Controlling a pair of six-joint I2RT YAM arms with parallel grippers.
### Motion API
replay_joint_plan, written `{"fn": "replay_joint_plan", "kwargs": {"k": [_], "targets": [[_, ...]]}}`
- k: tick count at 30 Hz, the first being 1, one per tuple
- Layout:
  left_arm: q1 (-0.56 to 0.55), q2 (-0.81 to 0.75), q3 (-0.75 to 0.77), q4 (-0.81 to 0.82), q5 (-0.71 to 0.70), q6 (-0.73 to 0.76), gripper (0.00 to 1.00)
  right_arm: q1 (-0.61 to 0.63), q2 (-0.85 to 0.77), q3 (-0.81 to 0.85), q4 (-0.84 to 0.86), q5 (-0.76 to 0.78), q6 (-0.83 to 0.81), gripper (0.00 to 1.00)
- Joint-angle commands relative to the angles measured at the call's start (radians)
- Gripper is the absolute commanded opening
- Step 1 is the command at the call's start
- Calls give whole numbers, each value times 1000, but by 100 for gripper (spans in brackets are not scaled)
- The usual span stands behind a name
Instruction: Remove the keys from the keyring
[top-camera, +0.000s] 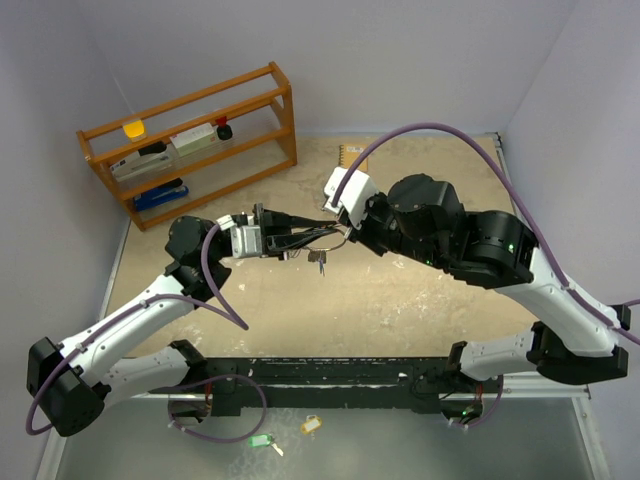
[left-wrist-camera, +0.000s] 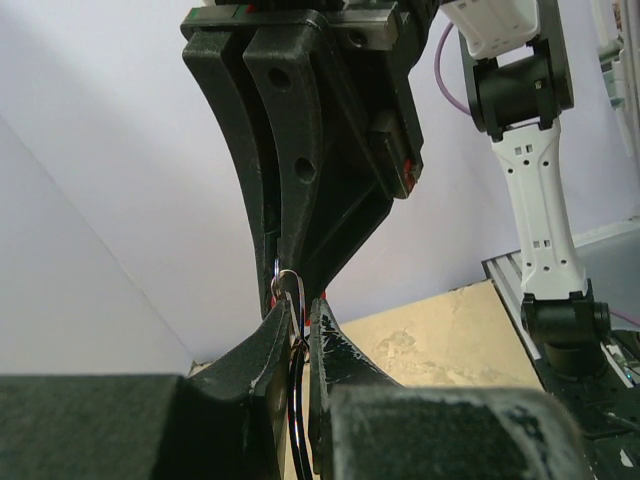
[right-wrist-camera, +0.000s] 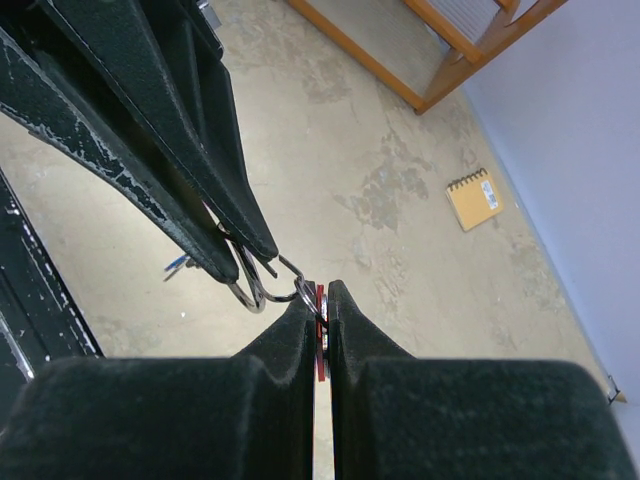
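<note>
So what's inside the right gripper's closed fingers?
The right gripper is shut on a thin red sliver, apparently the red-tagged key, linked to the keyring that the left gripper pinches. The rest of the tag is hidden inside the grip.

Table (top-camera: 400, 300): beige top, mottled with pale worn patches.
Far left corner: wooden rack (top-camera: 190, 140), open tiers, standing askew to table edge. Yellow item, white boxes and blue item on tiers.
Far edge, near middle: small orange spiral notebook (right-wrist-camera: 477, 199), lying flat.
Near edge: black rail (top-camera: 330, 375) running across.
In front of rail: grey strip (top-camera: 450, 450). Green tag (top-camera: 260, 440) and yellow tag (top-camera: 311, 425) lie on it, near each other, not touching.
</note>
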Motion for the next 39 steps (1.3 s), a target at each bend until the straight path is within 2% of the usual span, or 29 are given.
{"fn": "replay_joint_plan", "kwargs": {"k": [1,8,15,23,35,39], "targets": [[-53,-1,7,172,152,-99,0,-19,-30,-11,114,81,-13,0],[-63,40,14,152,132,-89,0,-20,-57,-29,190,88,-28,0],[-66,64,31,28,63,3,0,-20,-49,-25,197,70,-54,0],[-67,70,28,-31,-19,55,0,-19,-40,-23,210,78,-73,0],[-67,2,-19,25,-47,63,0,-20,-3,-2,182,87,-62,0],[-67,-15,-5,-24,-21,96,0,-19,31,64,124,75,-16,0]]}}
